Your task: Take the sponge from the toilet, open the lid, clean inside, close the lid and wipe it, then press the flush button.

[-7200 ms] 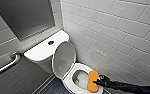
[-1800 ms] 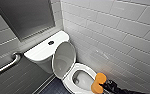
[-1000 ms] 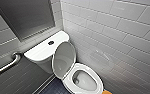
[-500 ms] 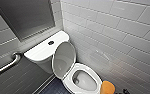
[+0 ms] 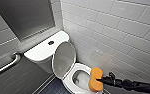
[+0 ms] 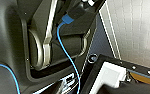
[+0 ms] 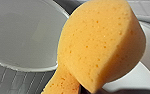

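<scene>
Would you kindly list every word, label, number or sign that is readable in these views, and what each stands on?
No readable text.
The toilet, lid, flush button, sponge and wall tiles show no writing.
Pale mark on the robot's dark casing, left wrist view: too blurred to read.

With the lid [image 5: 64, 58] upright, the toilet [image 5: 77, 67] lies open from above; the tiled wall [image 5: 111, 37] crowds its side.

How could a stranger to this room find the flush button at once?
Look at the white toilet in the tiled corner, then at its flat tank top behind the raised lid. The flush button is the only dark round spot on it.
</scene>
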